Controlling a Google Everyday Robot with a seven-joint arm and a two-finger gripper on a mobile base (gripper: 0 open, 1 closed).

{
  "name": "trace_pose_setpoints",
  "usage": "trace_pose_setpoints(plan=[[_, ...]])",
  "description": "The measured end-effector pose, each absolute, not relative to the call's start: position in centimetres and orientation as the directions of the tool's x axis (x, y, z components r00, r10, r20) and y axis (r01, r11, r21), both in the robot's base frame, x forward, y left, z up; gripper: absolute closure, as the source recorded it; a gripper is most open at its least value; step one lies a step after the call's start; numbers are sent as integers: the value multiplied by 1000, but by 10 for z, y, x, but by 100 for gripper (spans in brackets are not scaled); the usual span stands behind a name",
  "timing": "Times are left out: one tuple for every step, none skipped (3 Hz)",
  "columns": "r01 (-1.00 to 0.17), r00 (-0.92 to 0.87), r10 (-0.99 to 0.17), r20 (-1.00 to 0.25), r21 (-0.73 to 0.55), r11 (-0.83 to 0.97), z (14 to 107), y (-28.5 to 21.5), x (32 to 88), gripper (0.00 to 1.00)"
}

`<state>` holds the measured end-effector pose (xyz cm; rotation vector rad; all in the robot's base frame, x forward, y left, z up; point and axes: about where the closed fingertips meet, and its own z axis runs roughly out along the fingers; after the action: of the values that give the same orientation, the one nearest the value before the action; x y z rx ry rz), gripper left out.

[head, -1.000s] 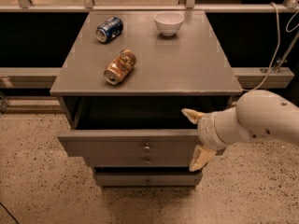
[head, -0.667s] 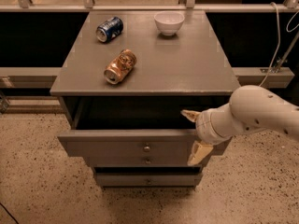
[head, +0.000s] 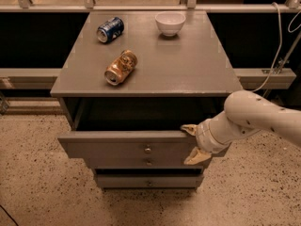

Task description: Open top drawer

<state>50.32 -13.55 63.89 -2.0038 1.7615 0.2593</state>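
The top drawer (head: 117, 147) of the grey cabinet is pulled out toward me, with its dark inside showing under the cabinet top. Its small round knob (head: 147, 149) is at the centre of the front panel. My gripper (head: 194, 143) is at the right end of that front panel, well right of the knob. It is open: one tan fingertip (head: 189, 128) lies at the panel's top edge and the other sits lower, in front of the panel's bottom edge. It holds nothing. My white arm reaches in from the right.
On the cabinet top (head: 188, 69) lie a blue can (head: 110, 29) and a gold-brown can (head: 121, 67), both on their sides, and a white bowl (head: 170, 22) stands at the back. Two lower drawers (head: 148, 181) sit below. A cable (head: 277, 55) hangs at right. The floor is speckled.
My arm has drawn slightly to the left and the gripper sits a touch lower. The drawer stays pulled out about as far as before.
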Motion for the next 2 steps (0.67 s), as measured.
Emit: trace_pose_setpoints(plan=[[-978, 182, -884, -430, -175, -116, 643, -134, 482, 66], [-978, 182, -884, -430, -175, -116, 643, -134, 482, 70]])
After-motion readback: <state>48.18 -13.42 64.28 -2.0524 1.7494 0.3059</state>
